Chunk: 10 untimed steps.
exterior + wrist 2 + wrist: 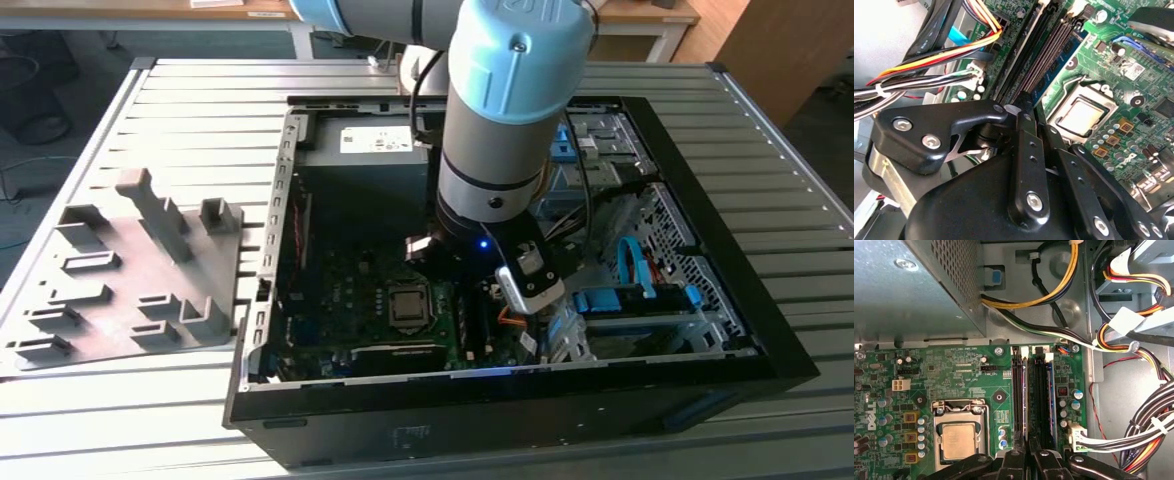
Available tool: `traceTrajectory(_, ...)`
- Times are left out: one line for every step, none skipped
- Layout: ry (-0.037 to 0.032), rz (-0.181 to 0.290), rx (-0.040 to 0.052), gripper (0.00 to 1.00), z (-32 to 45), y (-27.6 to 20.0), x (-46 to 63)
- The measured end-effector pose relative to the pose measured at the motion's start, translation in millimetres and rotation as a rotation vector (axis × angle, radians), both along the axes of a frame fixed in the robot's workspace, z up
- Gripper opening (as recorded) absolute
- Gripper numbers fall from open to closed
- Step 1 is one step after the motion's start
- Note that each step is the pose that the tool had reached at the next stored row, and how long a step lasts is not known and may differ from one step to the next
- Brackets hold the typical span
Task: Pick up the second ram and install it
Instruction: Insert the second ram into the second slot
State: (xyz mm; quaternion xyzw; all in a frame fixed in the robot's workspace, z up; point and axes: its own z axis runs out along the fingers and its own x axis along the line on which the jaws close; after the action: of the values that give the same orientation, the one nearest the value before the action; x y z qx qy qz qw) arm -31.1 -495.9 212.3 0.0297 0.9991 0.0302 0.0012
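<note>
Hand (1029,452) pinched on second ram (1034,395) in mobo slot; cables (1134,430) close.

even indoor light; case interior (360,220) shadowed; glare washes second wrist view corner; near gripper (1024,165) linkage soft.

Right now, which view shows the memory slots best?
The first wrist view: the memory slots run lengthwise, mostly unobstructed. The second wrist view shows them slanted, partly behind the gripper. In the exterior view the arm covers them.

arm (514,90): pale blue cap, grey tube | claw (1026,117): black links, silver screws
</note>
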Motion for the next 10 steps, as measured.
traceTrajectory(-0.0003, 0.000, -0.0007, 0.14, -0.1, -0.2, 0.0)
traceTrajectory(-0.0002, 0.000, -0.0013, 0.14, -0.2, -0.4, 0.1)
traceTrajectory(-0.0001, 0.000, -0.0024, 0.14, -0.1, -0.5, 0.1)
traceTrajectory(0.0000, 0.000, -0.0032, 0.14, 0.0, -0.6, 0.1)
traceTrajectory(0.0000, 0.000, -0.0033, 0.14, 0.0, -0.6, 0.1)
traceTrajectory(0.0000, 0.000, -0.0034, 0.14, 0.1, -0.6, 0.1)
traceTrajectory(0.0001, 0.000, -0.0034, 0.14, 0.1, -0.6, 0.1)
traceTrajectory(0.0001, 0.000, -0.0037, 0.14, 0.0, -0.7, 0.1)
traceTrajectory(0.0001, 0.000, -0.0037, 0.14, -0.2, -0.7, 0.0)
traceTrajectory(0.0001, 0.000, -0.0036, 0.14, -0.6, -0.6, 0.1)
